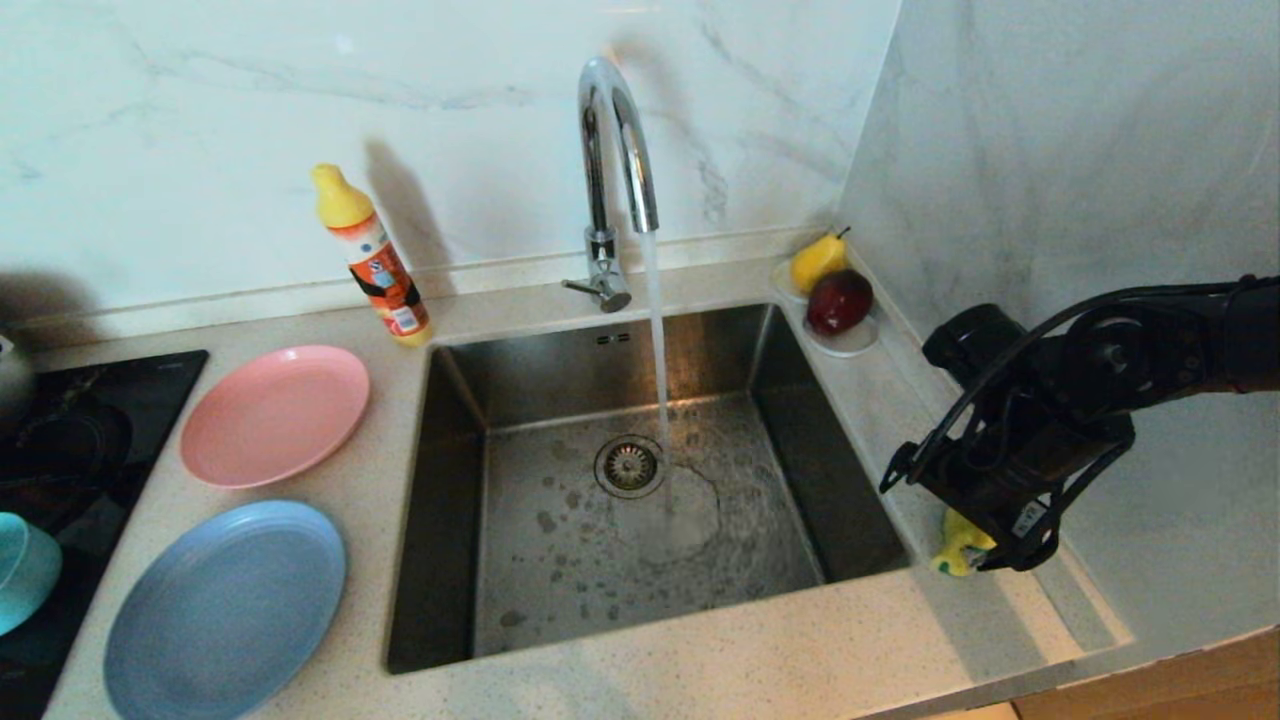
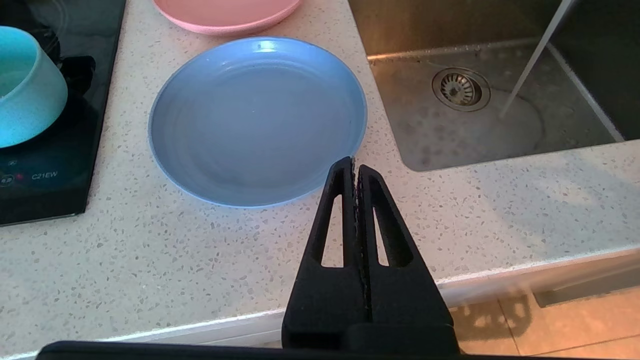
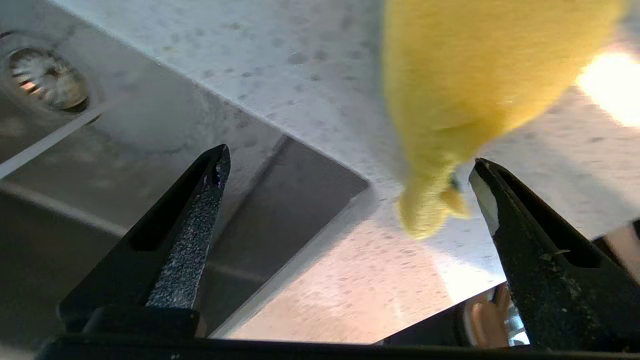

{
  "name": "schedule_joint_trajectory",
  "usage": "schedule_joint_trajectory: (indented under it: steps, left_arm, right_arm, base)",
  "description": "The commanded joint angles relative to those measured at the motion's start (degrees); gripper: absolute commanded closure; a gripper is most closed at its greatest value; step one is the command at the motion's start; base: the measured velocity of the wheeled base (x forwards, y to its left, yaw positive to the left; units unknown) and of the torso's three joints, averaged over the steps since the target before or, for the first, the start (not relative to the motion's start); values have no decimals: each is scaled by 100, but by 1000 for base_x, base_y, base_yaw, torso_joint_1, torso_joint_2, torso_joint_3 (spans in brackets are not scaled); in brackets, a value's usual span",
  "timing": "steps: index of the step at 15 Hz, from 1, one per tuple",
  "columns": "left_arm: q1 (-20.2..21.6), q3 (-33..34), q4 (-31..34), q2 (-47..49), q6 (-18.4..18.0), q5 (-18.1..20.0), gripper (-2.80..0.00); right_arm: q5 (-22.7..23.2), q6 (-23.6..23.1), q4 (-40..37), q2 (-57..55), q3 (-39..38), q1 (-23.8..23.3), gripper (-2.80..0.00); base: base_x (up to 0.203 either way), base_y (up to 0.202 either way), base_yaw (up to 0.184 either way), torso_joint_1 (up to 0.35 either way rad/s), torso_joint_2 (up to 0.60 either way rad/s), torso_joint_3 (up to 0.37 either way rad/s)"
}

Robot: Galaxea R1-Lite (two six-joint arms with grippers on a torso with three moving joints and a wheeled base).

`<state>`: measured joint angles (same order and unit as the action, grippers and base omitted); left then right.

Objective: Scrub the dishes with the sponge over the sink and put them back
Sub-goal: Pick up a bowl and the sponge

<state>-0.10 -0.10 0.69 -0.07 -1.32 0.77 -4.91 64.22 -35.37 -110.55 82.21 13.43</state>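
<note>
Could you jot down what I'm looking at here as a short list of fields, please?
Place: kitchen counter with a steel sink
Tap: running
Dishes: pink plate, blue plate and teal bowl, all left of the sink
Sponge: yellow, on the counter right of the sink
Right pincer: open, just over the sponge, not gripping it
Left pincer: shut, empty, near the blue plate

Yellow sponge (image 1: 958, 545) on counter — plates (image 1: 275, 413) left of sink (image 1: 640, 480)

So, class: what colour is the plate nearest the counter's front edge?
Light blue; the plate shows best in the left wrist view.
</note>
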Motion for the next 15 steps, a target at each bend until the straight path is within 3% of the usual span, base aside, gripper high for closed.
schedule_joint_trajectory:
  steps: [1, 15]
  left_arm:
    - [1, 1, 1, 7, 0, 2, 0]
    - [1, 1, 1, 7, 0, 2, 0]
  right_arm:
    - [-98, 38, -120, 96, -12, 46, -280]
    - [-676, 363, -172, -406, 445, -68, -280]
  base:
    - [0, 0, 0, 0, 0, 0]
    - [0, 0, 0, 0, 0, 0]
